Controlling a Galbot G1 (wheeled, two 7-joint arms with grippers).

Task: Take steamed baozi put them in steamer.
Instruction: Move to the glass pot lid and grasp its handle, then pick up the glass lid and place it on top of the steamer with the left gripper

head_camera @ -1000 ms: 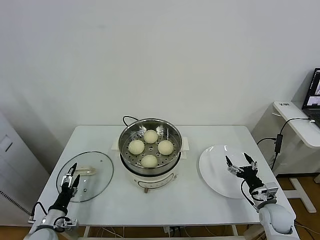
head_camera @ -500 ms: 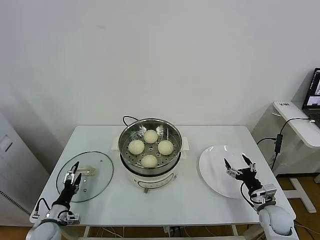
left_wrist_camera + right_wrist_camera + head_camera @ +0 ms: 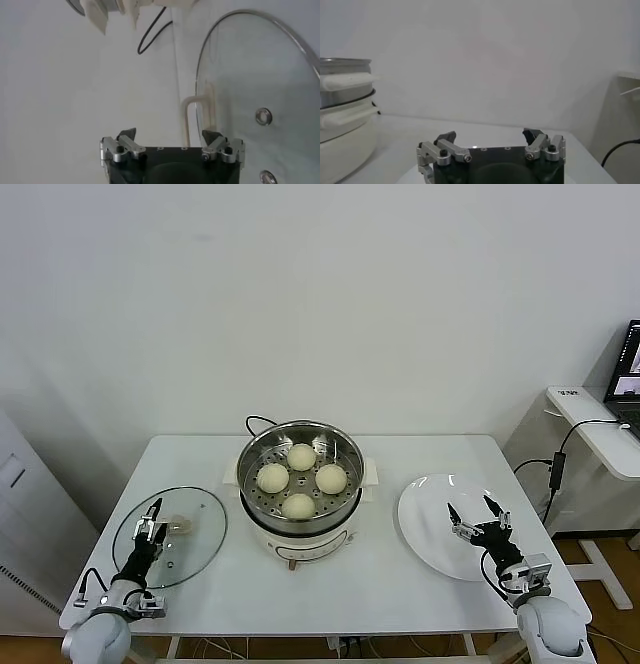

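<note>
On a white rectangular table, a round shiny stainless-steel steamer basket with a perforated bottom sits on a white electric cooker base at the middle of the tabletop, with a black cord looping away behind its far side. Inside the basket lie four small round cream-white steamed baozi buns, set in a diamond: one far, one near, one left and one right, close to each other but with gaps between them (none of them is outside the basket). To the left of the cooker, a round glass lid with a pale handle lies flat on the table. The left gripper hovers over the near left part of this lid, its two fingers spread apart and holding nothing; in the left wrist view the left gripper shows the same wide gap, with the lid's handle ahead of it. To the right of the cooker rests a flat white round plate, with nothing lying on it. The right gripper is above the near right part of the plate, fingers also spread wide and empty, as the right wrist view confirms.
</note>
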